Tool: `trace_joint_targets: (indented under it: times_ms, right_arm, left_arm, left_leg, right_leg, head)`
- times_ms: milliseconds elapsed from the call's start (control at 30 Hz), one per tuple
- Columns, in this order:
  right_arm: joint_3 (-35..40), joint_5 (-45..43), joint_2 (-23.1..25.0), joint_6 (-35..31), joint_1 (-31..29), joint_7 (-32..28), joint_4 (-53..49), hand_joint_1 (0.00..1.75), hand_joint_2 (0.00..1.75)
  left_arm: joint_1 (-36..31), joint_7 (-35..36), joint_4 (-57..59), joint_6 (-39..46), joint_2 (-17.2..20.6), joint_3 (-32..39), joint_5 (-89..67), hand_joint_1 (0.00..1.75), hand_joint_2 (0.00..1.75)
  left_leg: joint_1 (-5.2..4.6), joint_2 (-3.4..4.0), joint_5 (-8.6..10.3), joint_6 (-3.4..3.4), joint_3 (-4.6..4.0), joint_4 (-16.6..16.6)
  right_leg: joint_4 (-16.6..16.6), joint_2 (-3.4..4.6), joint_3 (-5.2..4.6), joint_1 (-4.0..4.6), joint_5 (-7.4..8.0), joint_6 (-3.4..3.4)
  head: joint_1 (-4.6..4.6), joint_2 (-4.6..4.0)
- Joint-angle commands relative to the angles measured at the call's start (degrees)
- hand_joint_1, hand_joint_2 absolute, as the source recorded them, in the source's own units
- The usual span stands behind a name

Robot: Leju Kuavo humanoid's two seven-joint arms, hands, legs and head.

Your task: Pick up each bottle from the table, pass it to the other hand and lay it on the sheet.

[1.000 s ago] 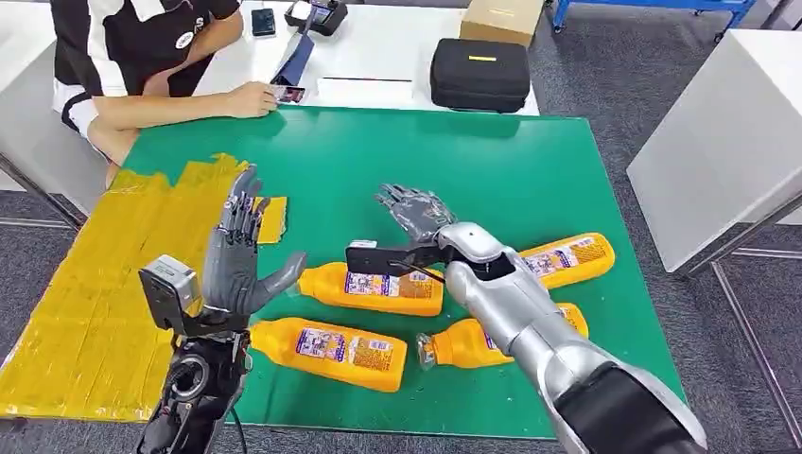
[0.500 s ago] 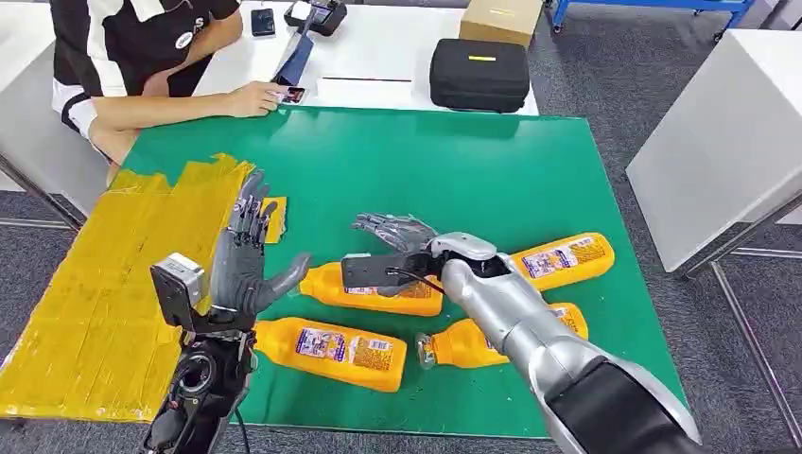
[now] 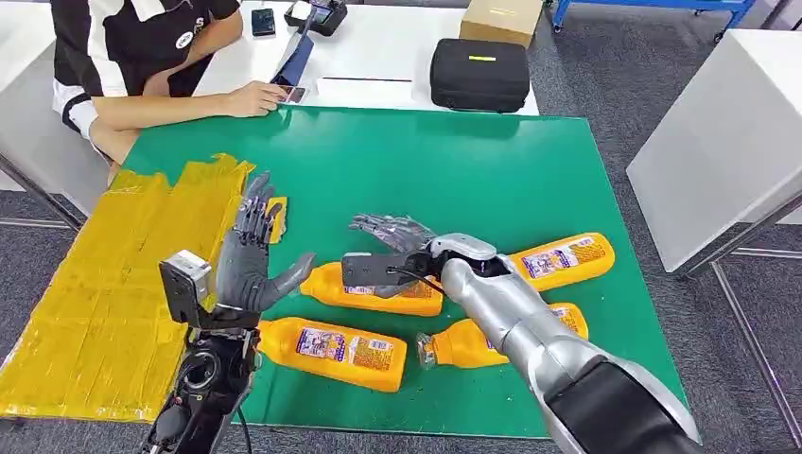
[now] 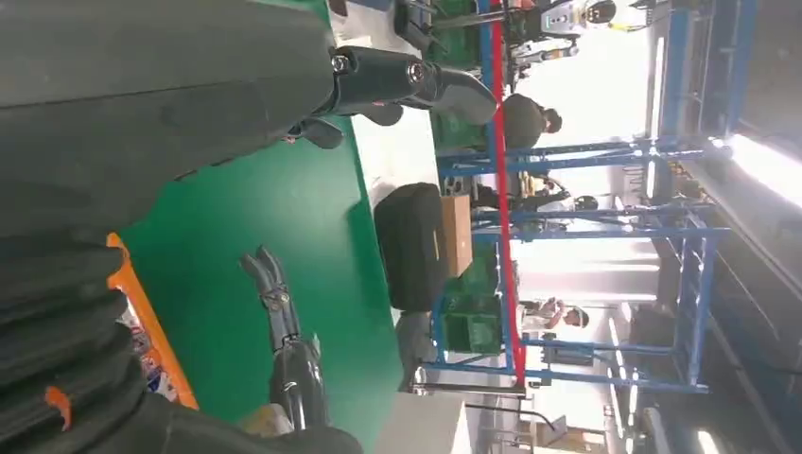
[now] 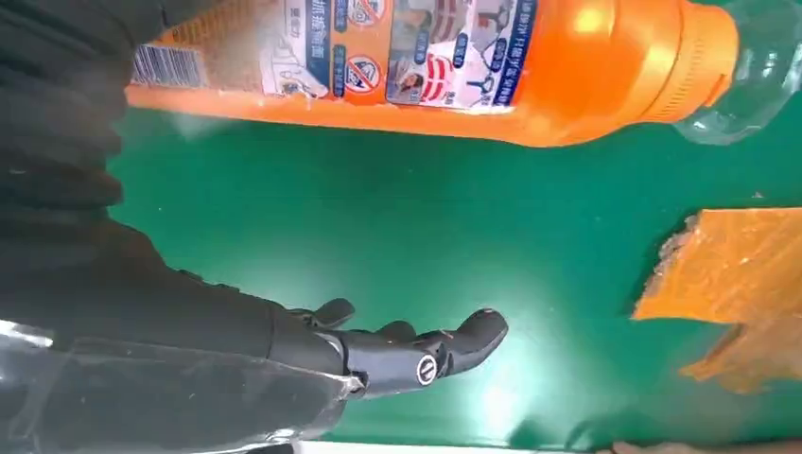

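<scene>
The yellow sheet lies along the table's left side with no bottle on it. The left hand stands upright beside it, fingers apart, holding nothing, ready to receive. Four bottles lie on the green mat. The right hand hovers spread and empty over the upper-left bottle. It should settle across the labelled body, wrap fully before lifting, and keep the bottle level so its neck reaches the waiting palm.
</scene>
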Motion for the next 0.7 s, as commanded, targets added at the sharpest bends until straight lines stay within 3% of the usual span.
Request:
trace_joint_targets:
  times_ms: [33, 467, 600, 633, 700]
  right_arm:
    - [3.4, -1.4, 0.1, 0.8, -1.9, 3.7, 5.6, 0.00, 1.75]
    - [3.8, -1.9, -0.2, 1.3, -0.3, 4.4, 6.5, 0.00, 1.75]
    - [4.0, -2.4, 0.1, 2.4, -0.1, 3.8, 6.8, 0.00, 1.75]
    - [4.0, -2.4, 0.1, 2.4, -0.1, 3.8, 6.8, 0.00, 1.75]
    - [4.0, -2.4, 0.3, 2.5, -0.2, 3.9, 6.8, 0.00, 1.75]
  left_arm:
    - [-2.3, 0.4, 3.9, 0.3, 0.9, -0.5, 0.2, 0.00, 1.75]
    - [-2.8, 0.5, 5.3, 0.4, 0.5, -0.6, 0.4, 0.00, 1.75]
    - [-2.9, 0.5, 5.6, 0.4, 0.4, -0.2, 0.4, 0.00, 1.75]
    - [-2.9, 0.5, 5.6, 0.4, 0.4, -0.2, 0.4, 0.00, 1.75]
    - [-2.9, 0.5, 5.5, 0.4, 0.4, -0.1, 0.4, 0.00, 1.75]
  left_leg:
    - [0.02, -0.11, -0.08, 0.02, 0.24, 0.0]
    - [0.05, -0.20, -0.36, 0.05, 0.72, 0.1]
    - [0.03, -0.10, -0.06, 0.01, 0.19, 0.0]
    - [0.03, -0.14, -0.24, 0.03, 0.51, 0.0]
    - [0.03, -0.14, -0.18, 0.02, 0.38, 0.0]
  right_leg:
    - [0.0, -0.06, 0.25, 0.04, -0.10, -0.24]
    - [0.1, -0.07, 0.73, 0.11, -0.37, -0.58]
    - [0.0, -0.06, 0.19, 0.04, -0.08, -0.20]
    - [0.0, -0.05, 0.50, 0.06, -0.25, -0.42]
    - [0.0, -0.06, 0.38, 0.06, -0.20, -0.35]
  head:
    - [0.00, 0.00]
    - [0.00, 0.00]
    - [0.00, 0.00]
    - [-0.02, 0.00]
    - [0.00, 0.00]
